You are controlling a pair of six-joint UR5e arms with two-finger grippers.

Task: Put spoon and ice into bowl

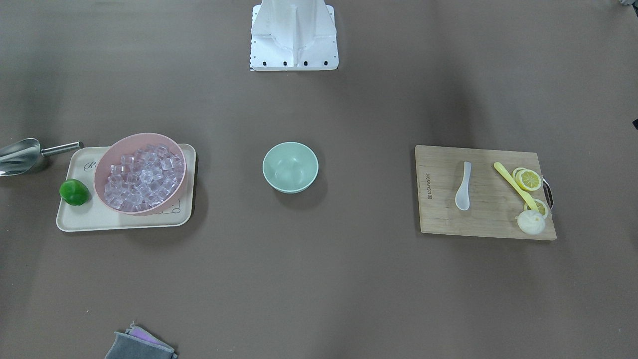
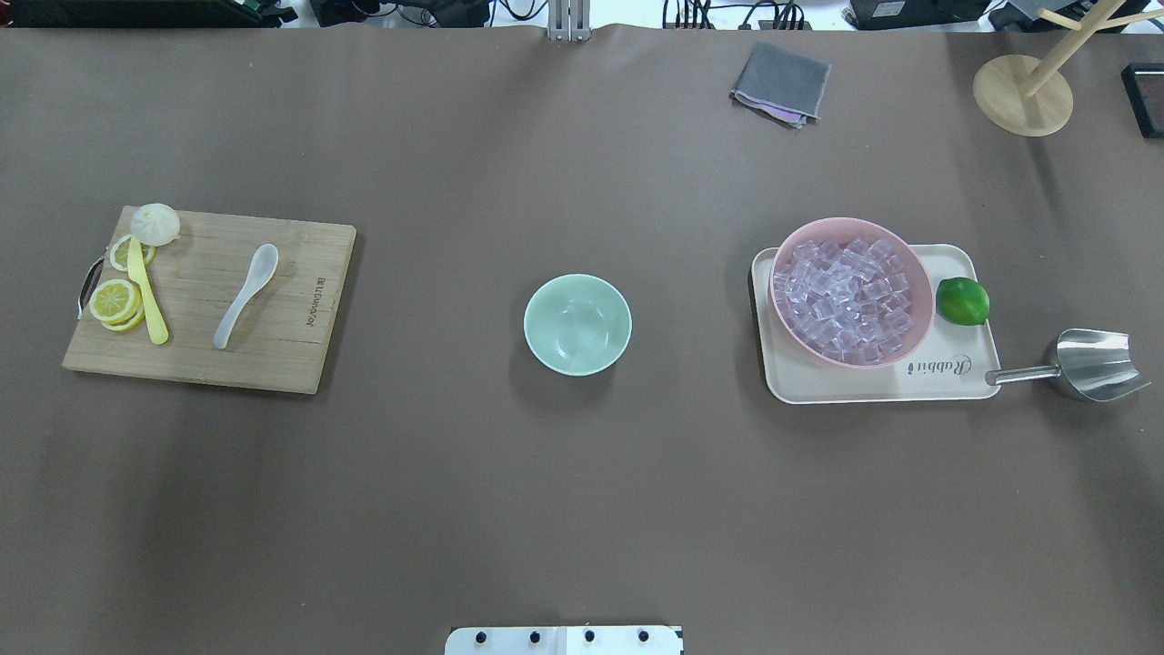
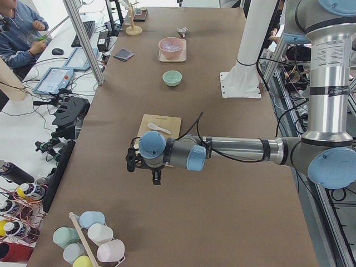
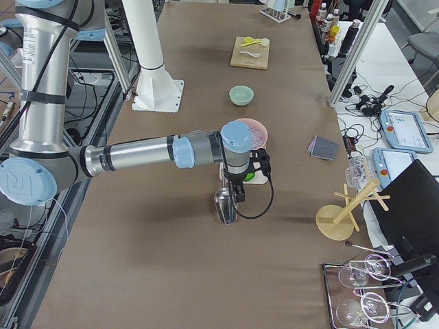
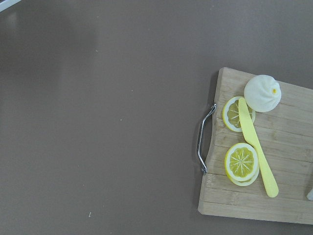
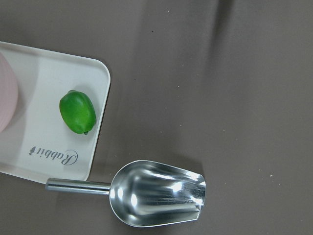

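Brown matting covers the long worktop, and in the overhead view the pale mint bowl stands alone at its centre, bare surface all round it.

At 9 o'clock from the bowl, well apart, lies a wooden cutting board. The translucent white spoon rests on it along a 1-to-7 o'clock line, touching nothing else. A yellow utensil, lemon slices and a white bun crowd the board's outer end.

At 3 o'clock from the bowl, equally far off, a cream tray carries a pink bowl heaped with clear ice, and a lime just beside it. A steel scoop lies off the tray at 4 o'clock, its handle tip at the tray's corner.

Neither arm shows in the overhead or front views. From the side, the left arm reaches level across the worktop with the wrist bent down. The left hand hangs beyond the board's handle end. The right arm is stretched the same way, and the right hand points down over the steel scoop. Whether either hand is spread or pressed together cannot be told from these views.

A grey cloth and a wooden stand sit near the far edge, between 12 and 2 o'clock.
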